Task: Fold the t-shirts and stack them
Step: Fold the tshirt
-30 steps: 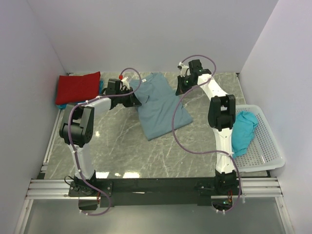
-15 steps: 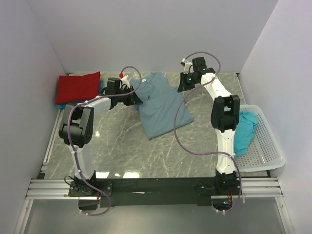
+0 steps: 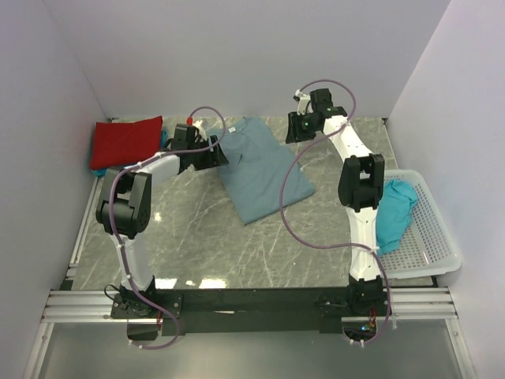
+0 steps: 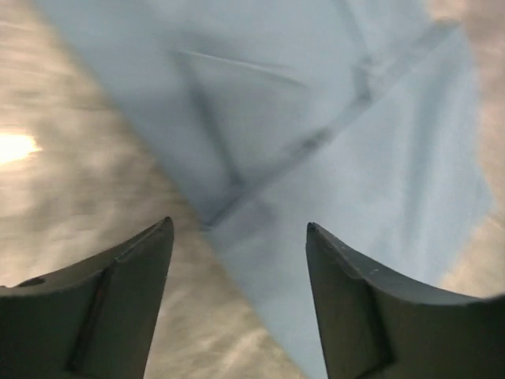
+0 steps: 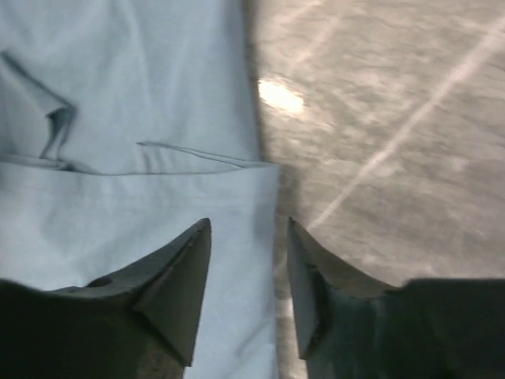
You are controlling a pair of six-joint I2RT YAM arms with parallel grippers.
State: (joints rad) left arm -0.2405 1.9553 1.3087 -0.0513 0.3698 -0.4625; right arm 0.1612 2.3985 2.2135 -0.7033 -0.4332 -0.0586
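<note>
A slate-blue t-shirt (image 3: 260, 170) lies flat on the marble table, folded into a long strip running from the back toward the middle. My left gripper (image 3: 224, 153) hovers at its left sleeve edge, open, with the shirt's (image 4: 331, 118) edge showing between the fingers (image 4: 118, 300). At the shirt's back right corner my right gripper (image 3: 291, 131) stands open over the cloth's (image 5: 118, 142) right edge, holding nothing. A folded red t-shirt (image 3: 126, 141) rests at the far left. A turquoise t-shirt (image 3: 393, 210) is crumpled in the basket.
The white perforated basket (image 3: 432, 237) stands at the table's right edge beside the right arm. Grey walls close in the back and both sides. Purple cables loop off both arms above the table (image 3: 205, 237).
Both grippers were shut on the blue shirt's edges and have opened, letting the cloth go. The right gripper has drifted slightly toward the back.
</note>
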